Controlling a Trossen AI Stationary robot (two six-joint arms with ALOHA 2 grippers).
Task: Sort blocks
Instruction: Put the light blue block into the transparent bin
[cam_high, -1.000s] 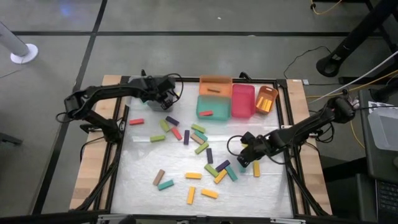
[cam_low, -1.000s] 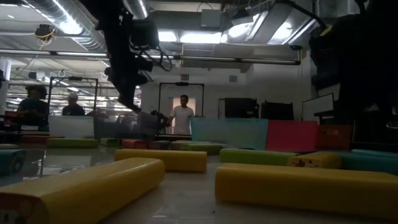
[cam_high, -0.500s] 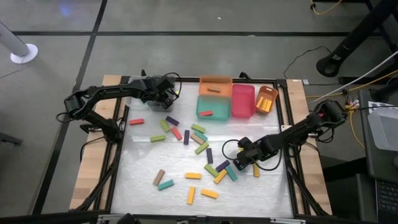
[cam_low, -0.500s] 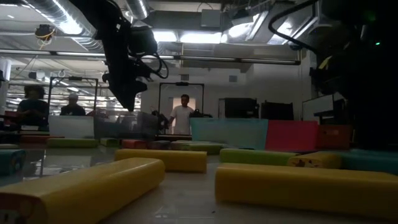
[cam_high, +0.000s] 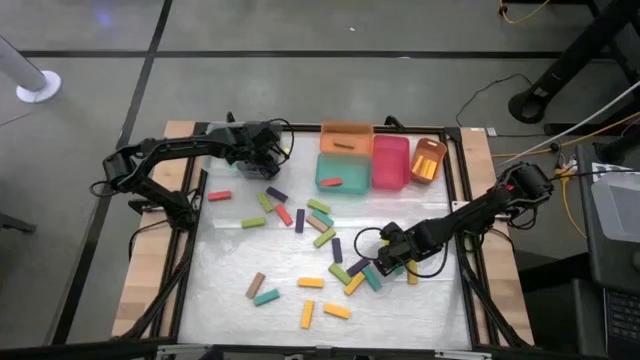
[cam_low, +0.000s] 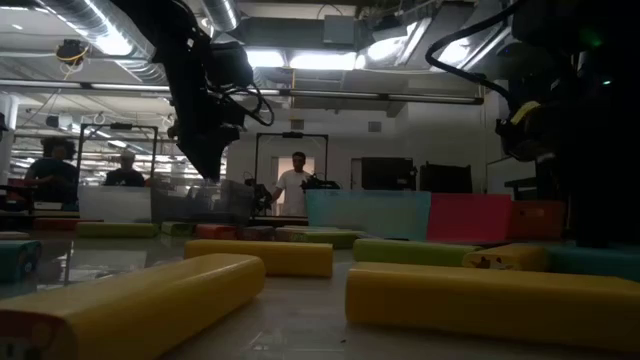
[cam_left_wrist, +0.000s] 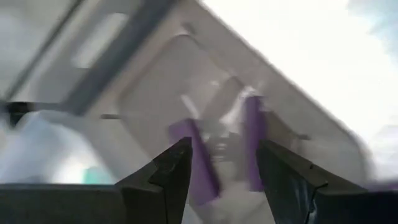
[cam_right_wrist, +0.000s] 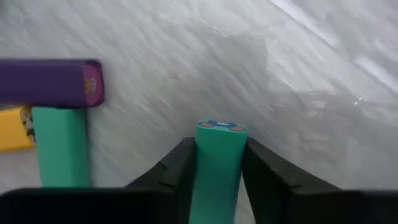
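Right tool (cam_high: 385, 264) is clamped on a teal block (cam_right_wrist: 216, 163), long axis along the fingers, beside the purple block (cam_right_wrist: 48, 83), well short of the teal bin (cam_high: 343, 172). Left tool (cam_left_wrist: 219, 167) open, empty, over a clear tray (cam_left_wrist: 186, 81) holding purple blocks.

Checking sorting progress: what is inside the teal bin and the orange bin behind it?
The teal bin holds one red block. The orange bin holds one brownish block. Both floors show from above, with nothing else in them; the near walls hide their insides in the low view.
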